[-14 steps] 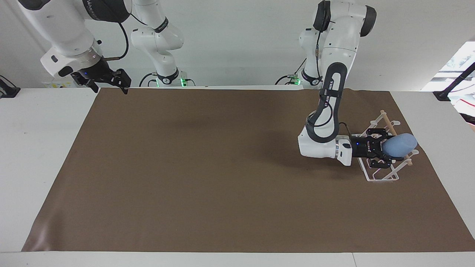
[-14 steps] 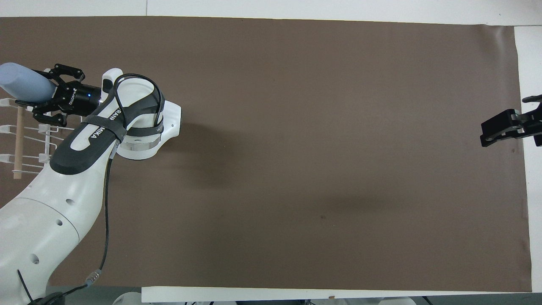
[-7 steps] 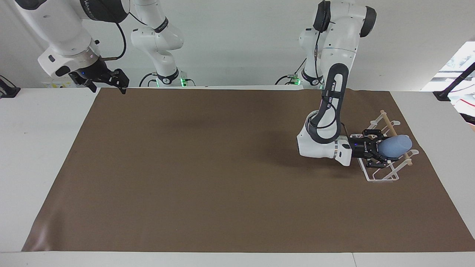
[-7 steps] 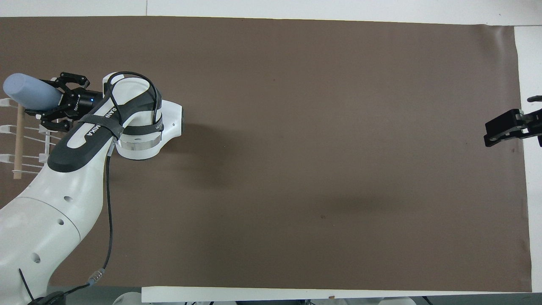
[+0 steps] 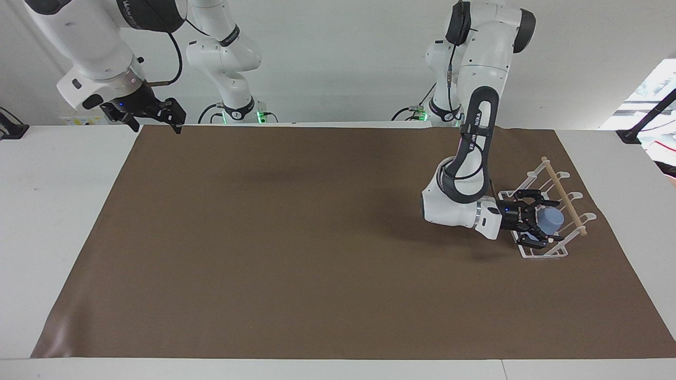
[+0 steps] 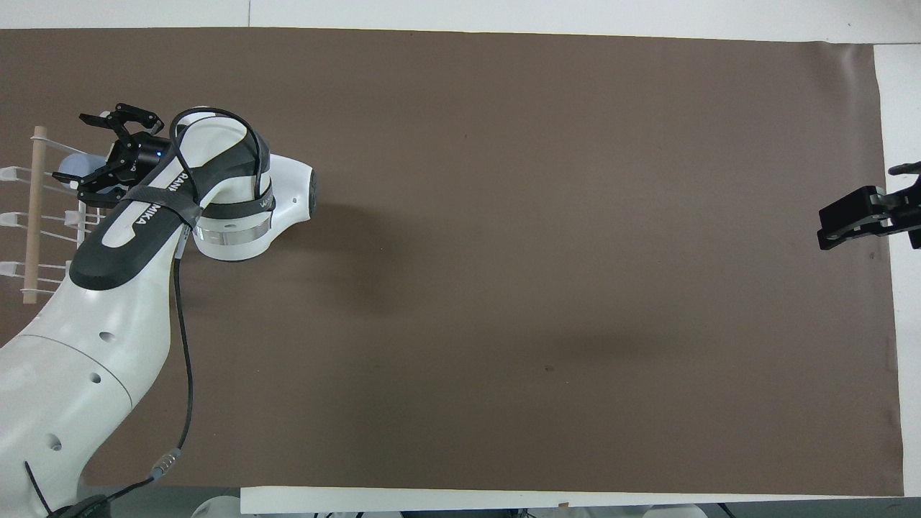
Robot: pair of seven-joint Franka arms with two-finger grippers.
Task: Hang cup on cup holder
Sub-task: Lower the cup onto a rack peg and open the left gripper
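The light-blue cup (image 5: 552, 217) sits on the white wire cup holder (image 5: 545, 255) at the left arm's end of the table, at the rack's end farther from the robots, just below its wooden rod (image 5: 565, 198). My left gripper (image 5: 552, 221) is low at the rack, lying level, its fingers spread apart on either side of the cup. In the overhead view the cup (image 6: 70, 167) shows between the open fingers of the left gripper (image 6: 83, 159), beside the cup holder's rod (image 6: 32, 216). My right gripper (image 5: 173, 117) waits in the air over the middle of the mat's right edge.
A brown mat (image 5: 317, 243) covers most of the white table (image 5: 58, 211). The right gripper (image 6: 858, 216) shows at the mat's edge in the overhead view. The left arm's forearm (image 6: 144, 230) lies over the mat beside the rack.
The left gripper came down and drew back a little toward the mat's middle. The cup went from above the rod down onto the rack, and the fingers now stand apart from it.
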